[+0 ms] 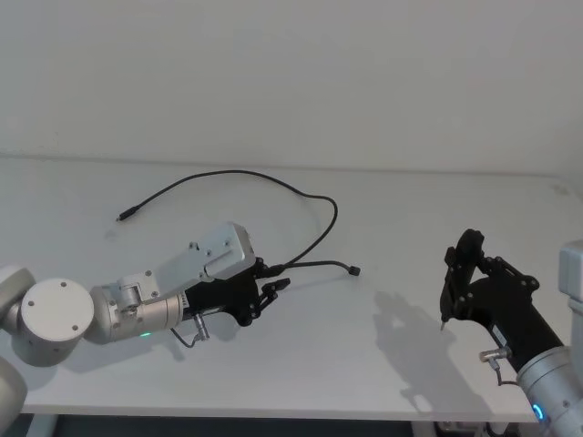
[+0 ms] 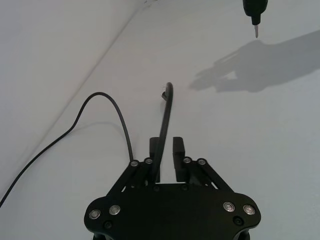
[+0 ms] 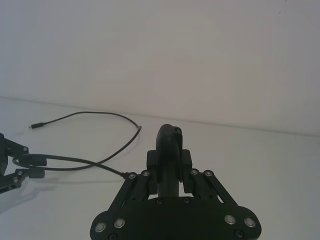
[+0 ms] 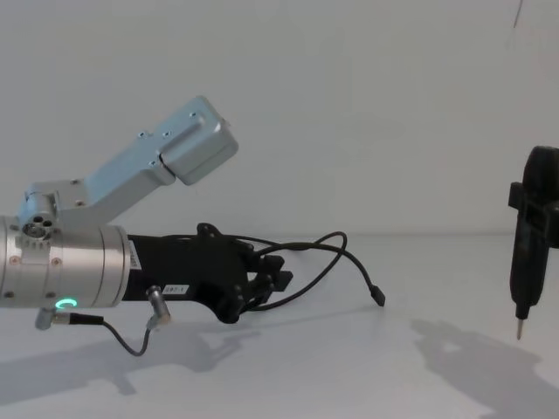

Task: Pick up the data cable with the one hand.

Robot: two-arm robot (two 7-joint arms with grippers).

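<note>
Data cable (image 2: 168,111) in the left gripper (image 1: 271,280), closest to us. It's a thin, glossy black cord, and the jaws are drawn in narrow around it. One strand runs out between the two fingers (image 2: 178,150), and a second leaves by the outer side of the left one. The gripper hangs low over the white worktop (image 1: 410,209) with its shadow beneath. From the chest view the cord arches up off the surface right where the gripper (image 4: 278,278) has it.

Where the cord doubles back inside the grasp is hidden behind the black linkage. There's a small white label (image 4: 175,288) on the gripper body, too small to read.

Over on the right, the right gripper (image 1: 444,314) hovers apart from the cable. Its jaws are closed on a black pen-like tool and its slim tip points down.

The short strand heads toward the robot's right and ends in a small black plug (image 1: 354,270), which points right. The long strand climbs away, curls over, then sweeps leftward across the worktop. So the cable lies mostly left to right. Its far plug (image 1: 121,218) rests flat on the surface near the back wall (image 1: 291,73), pointing left. In the left wrist view that long strand runs off the edge, end cut off.
</note>
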